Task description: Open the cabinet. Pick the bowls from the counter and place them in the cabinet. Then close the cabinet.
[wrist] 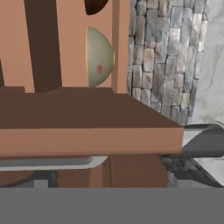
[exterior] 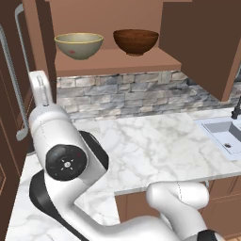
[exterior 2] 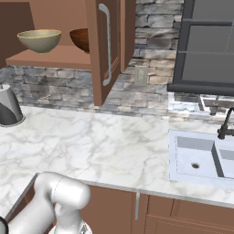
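Looking at it now, both bowls sit on the cabinet (exterior: 117,61) shelf, beige bowl (exterior: 79,45) left of the wooden bowl (exterior: 136,41). Doors hang open, gripper jaws spread wide near the left door's handle (wrist: 52,162), probably lining up to close it.

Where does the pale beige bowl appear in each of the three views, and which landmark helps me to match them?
Left base view: pale beige bowl, upper left, on the cabinet shelf.
Right base view: upper left, same shelf.
Hand view: upper middle, turned sideways.
Shared landmark: the dark wooden bowl next to it.
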### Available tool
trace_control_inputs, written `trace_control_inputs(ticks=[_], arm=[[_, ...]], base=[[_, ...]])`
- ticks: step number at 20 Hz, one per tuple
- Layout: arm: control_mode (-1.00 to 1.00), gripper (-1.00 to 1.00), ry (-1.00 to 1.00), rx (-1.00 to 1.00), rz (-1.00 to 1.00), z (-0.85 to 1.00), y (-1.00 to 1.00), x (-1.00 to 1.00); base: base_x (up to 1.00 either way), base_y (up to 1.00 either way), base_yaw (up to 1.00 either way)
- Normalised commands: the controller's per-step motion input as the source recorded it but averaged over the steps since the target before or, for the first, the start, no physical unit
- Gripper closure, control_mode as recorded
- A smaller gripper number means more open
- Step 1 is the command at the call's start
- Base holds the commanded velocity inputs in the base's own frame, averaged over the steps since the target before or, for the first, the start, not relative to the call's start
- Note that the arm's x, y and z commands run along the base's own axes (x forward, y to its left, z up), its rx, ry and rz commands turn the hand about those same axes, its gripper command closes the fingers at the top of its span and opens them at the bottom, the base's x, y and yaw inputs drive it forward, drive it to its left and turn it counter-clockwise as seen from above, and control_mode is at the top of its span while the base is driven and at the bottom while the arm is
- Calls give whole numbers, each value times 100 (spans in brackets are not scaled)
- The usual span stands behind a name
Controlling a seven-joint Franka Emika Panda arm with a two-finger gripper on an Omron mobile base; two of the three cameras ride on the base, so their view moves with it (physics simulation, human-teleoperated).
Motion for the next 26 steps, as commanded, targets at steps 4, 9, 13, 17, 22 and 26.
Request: trace_control_inputs(ticks=[4, 9, 13, 17, 22, 26], arm=[[-100, -100, 0, 0, 0, 0, 11, 36], [-100, -100, 0, 0, 0, 0, 12, 40], [-100, -100, 0, 0, 0, -1, 41, 21], [-100, -100, 0, 0, 0, -2, 44, 18], [-100, -100, 0, 0, 0, 0, 8, 34], [-100, -100, 0, 0, 0, 0, 0, 51]], base=[[0, 0, 0], [0, 0, 0], [0, 0, 0], [0, 0, 0], [0, 0, 0], [0, 0, 0]])
